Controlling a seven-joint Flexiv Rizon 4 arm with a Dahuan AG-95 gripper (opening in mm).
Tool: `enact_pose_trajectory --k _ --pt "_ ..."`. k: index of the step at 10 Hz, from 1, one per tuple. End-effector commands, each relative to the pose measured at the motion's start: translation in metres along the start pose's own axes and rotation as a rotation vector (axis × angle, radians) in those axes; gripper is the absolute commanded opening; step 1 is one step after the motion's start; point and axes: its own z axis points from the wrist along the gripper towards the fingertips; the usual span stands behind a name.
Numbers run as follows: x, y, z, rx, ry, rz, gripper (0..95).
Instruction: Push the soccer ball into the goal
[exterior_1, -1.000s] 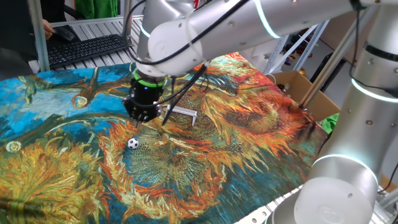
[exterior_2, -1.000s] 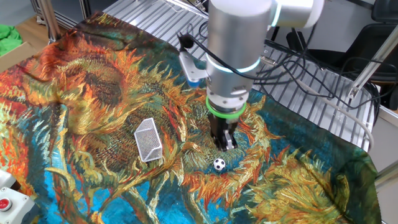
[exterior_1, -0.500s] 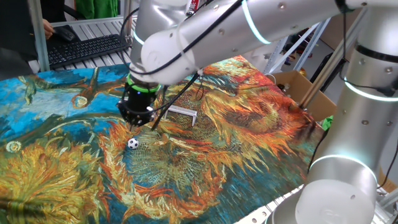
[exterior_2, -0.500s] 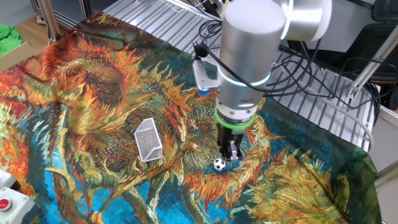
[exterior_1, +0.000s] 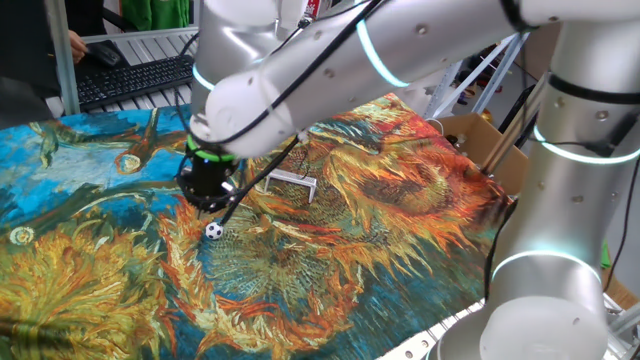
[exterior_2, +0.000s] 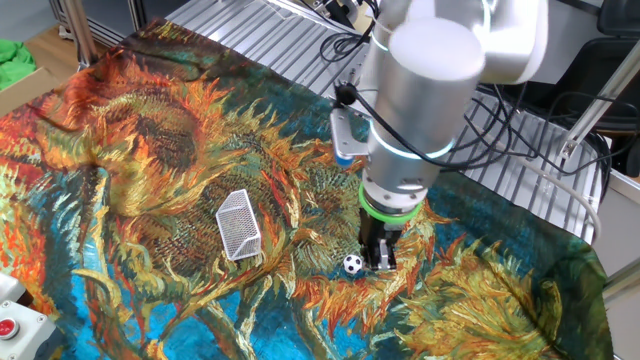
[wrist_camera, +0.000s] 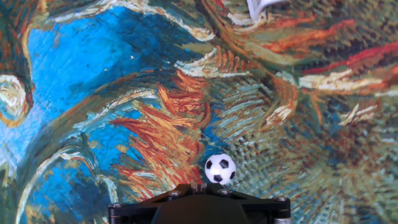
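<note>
The soccer ball (exterior_1: 214, 230) is a tiny white ball with black patches lying on the sunflower-print cloth. It also shows in the other fixed view (exterior_2: 352, 265) and the hand view (wrist_camera: 220, 169). The goal (exterior_1: 291, 183) is a small white frame lying on the cloth; in the other fixed view (exterior_2: 238, 224) it is left of the ball, and in the hand view only its edge (wrist_camera: 261, 5) shows at the top. My gripper (exterior_2: 380, 262) is low over the cloth right beside the ball, on the side away from the goal. Its fingers are together and hold nothing.
A black keyboard (exterior_1: 140, 80) lies beyond the cloth's far edge. A cardboard box (exterior_1: 480, 135) stands off the table's right side. Cables (exterior_2: 500, 110) lie on the slatted tabletop behind the arm. A red button (exterior_2: 5, 326) sits at the near left corner.
My gripper has moved away from the goal and down, past the ball, to stand close beside it. The ball and the goal have not moved.
</note>
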Motion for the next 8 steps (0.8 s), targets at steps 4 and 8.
enact_pose_trajectory --k 4,8 --pt "-0.0018 0.0005 0.0119 -0.002 -0.008 0.052 0.0" --pt "-0.0010 0.0011 0.0133 -0.004 -0.001 0.065 0.0"
